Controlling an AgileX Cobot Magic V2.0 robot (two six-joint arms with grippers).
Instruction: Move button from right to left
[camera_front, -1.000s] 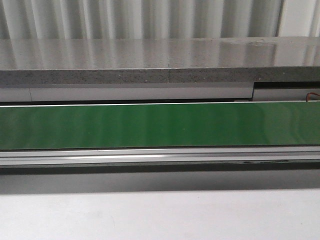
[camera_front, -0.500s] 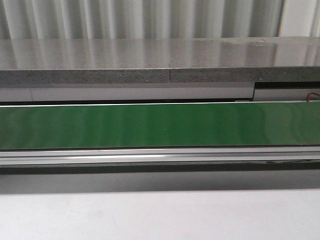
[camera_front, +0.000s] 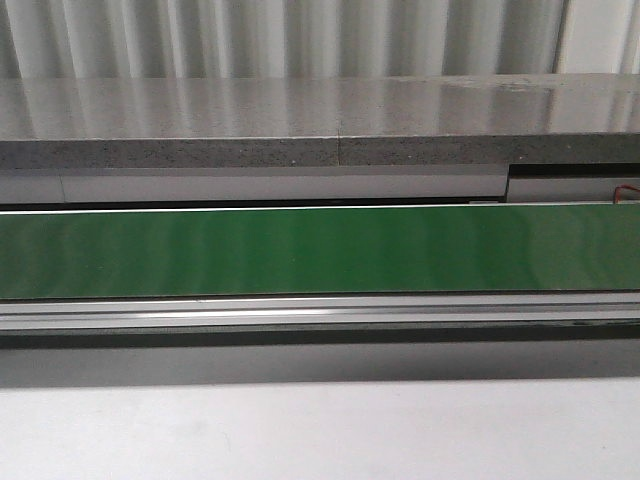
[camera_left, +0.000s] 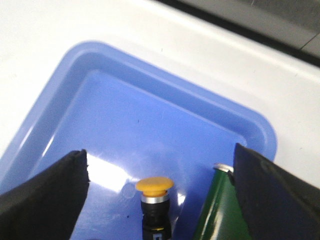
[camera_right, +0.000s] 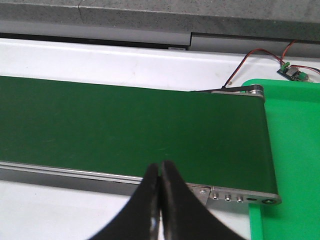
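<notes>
My left end effector (camera_left: 157, 200) hangs with fingers spread wide over the glossy blue tray (camera_left: 250, 127), the yellow-capped button (camera_left: 154, 200) standing on its floor beside a green cylinder, while my right end effector (camera_right: 160, 172), fingertips pressed together, hovers over the matte green conveyor belt (camera_right: 130, 130).

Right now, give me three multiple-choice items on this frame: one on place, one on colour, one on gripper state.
1. Where is the button?
A. on the belt
B. in the blue tray
C. on the grey shelf

2. What colour is the belt?
A. green
B. black
C. red

3. How do the right gripper's jaws stand?
A. wide open
B. shut on the button
C. shut, empty

Answers: 1 B, it stands on the blue tray's floor; 2 A, green in front and right wrist views; 3 C, the fingers meet with nothing between.
</notes>
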